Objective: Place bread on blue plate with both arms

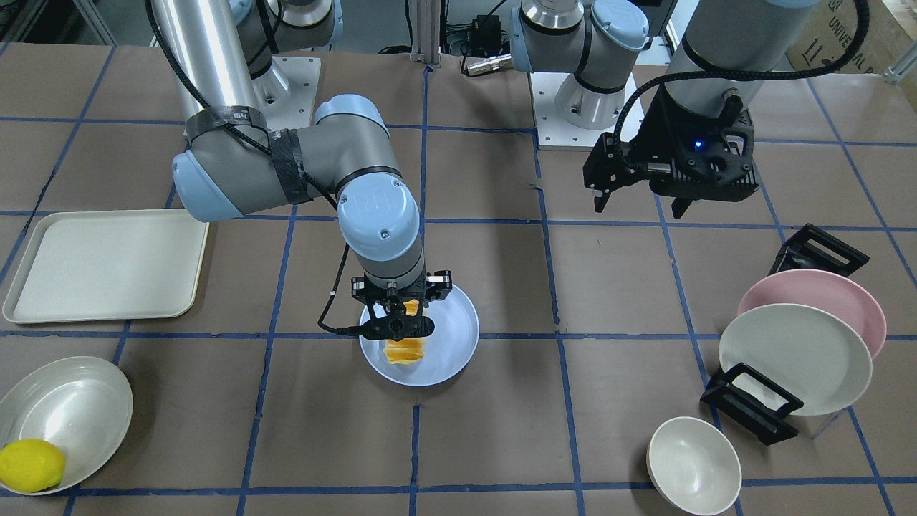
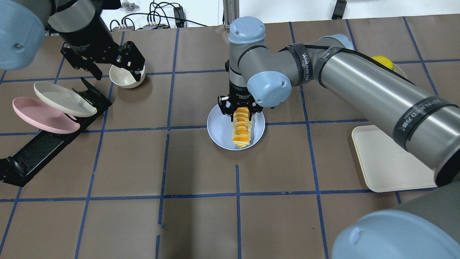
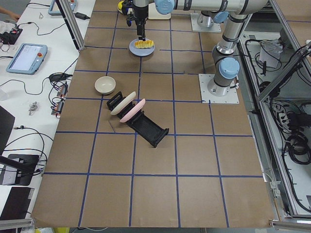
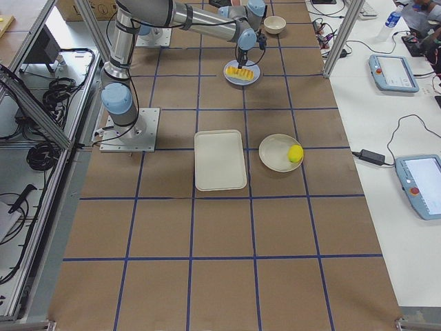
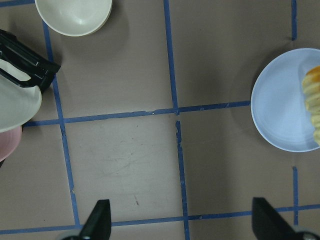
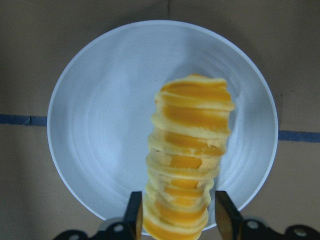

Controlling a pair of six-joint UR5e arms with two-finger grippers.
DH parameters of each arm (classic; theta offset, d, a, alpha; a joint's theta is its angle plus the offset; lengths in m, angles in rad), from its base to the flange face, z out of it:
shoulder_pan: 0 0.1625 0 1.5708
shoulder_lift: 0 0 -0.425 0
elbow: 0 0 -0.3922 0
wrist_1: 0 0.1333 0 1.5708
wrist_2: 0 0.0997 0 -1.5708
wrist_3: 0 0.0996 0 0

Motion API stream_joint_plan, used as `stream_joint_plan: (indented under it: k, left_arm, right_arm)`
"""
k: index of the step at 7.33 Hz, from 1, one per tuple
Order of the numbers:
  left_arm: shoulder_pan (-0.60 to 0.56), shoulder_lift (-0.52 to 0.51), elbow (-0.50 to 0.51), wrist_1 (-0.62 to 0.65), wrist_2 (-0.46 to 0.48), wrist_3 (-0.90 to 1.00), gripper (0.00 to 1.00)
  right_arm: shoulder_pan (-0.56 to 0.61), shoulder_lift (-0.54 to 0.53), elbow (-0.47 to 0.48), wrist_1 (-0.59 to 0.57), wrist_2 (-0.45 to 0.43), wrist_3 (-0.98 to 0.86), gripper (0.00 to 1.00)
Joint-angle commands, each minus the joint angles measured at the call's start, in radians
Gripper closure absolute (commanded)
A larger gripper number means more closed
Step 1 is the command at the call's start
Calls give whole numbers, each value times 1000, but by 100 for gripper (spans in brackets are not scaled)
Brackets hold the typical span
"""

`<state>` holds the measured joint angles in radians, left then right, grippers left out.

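The bread (image 2: 241, 131), a ridged yellow and orange loaf, lies lengthwise on the blue plate (image 2: 219, 129) at the table's middle. My right gripper (image 2: 241, 109) points down over the plate's far side and is opening around the bread's end. In the right wrist view both fingers (image 6: 134, 215) are on either side of the bread (image 6: 187, 150) above the blue plate (image 6: 100, 125). My left gripper (image 2: 116, 73) is open and empty, raised above the table near a small cream bowl (image 2: 125, 77). Its wrist view shows the plate (image 5: 280, 110) and the bread's end (image 5: 312, 100) at the right edge.
A pink plate (image 1: 845, 294) and a cream plate (image 1: 795, 358) lean in a black rack (image 1: 752, 401). A small cream bowl (image 1: 693, 466) stands near them. A cream tray (image 1: 107, 261) and a bowl (image 1: 71, 408) holding a lemon (image 1: 30, 466) are on the robot's right side.
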<state>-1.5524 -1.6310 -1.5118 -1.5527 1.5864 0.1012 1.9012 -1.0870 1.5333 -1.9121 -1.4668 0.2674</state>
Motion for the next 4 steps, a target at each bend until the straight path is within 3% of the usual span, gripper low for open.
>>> stream_joint_plan:
  k: [1, 4]
  left_arm:
    - [1, 2, -10, 2, 3, -2, 0]
    - [2, 5, -2, 5, -3, -6, 0]
  right_arm:
    - [-13, -33, -2, 5, -18, -19, 0]
    - [-159, -170, 22, 181, -47, -296, 1]
